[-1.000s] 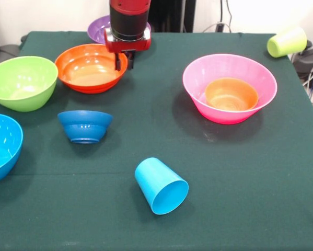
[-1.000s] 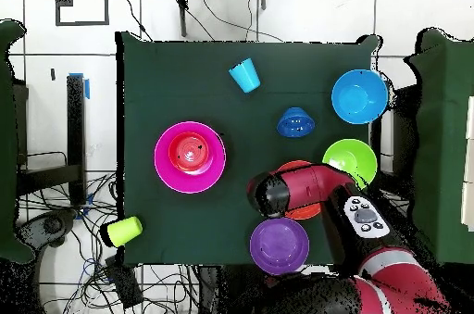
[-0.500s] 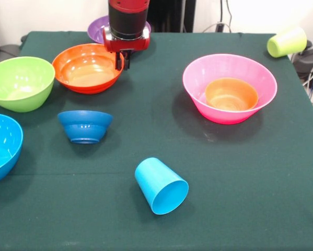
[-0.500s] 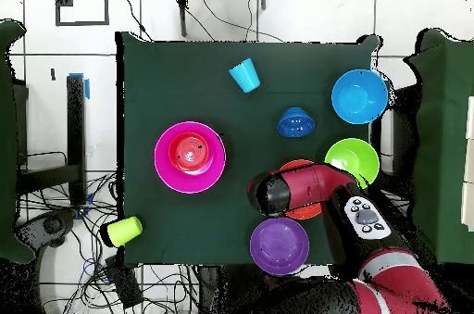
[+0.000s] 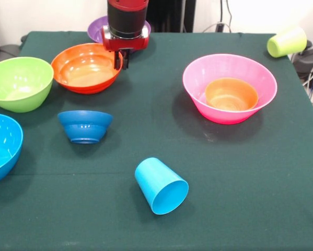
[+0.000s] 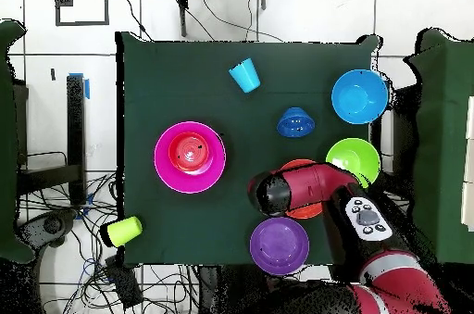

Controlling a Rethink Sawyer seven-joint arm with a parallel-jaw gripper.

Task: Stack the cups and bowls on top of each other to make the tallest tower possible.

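Red arm (image 5: 127,15) with a black cylindrical wrist band; red tool (image 5: 122,58) mount; grey button panel (image 6: 368,218) near the elbow.

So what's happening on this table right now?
The robot's gripper is at the rim of the large glossy orange bowl, apparently gripping it. So far only the small orange bowl sits nested in the large pink bowl. The purple bowl, lime green bowl, sky blue bowl and small dark blue bowl stand apart, and the sky blue cup and yellow-green cup lie tipped over.
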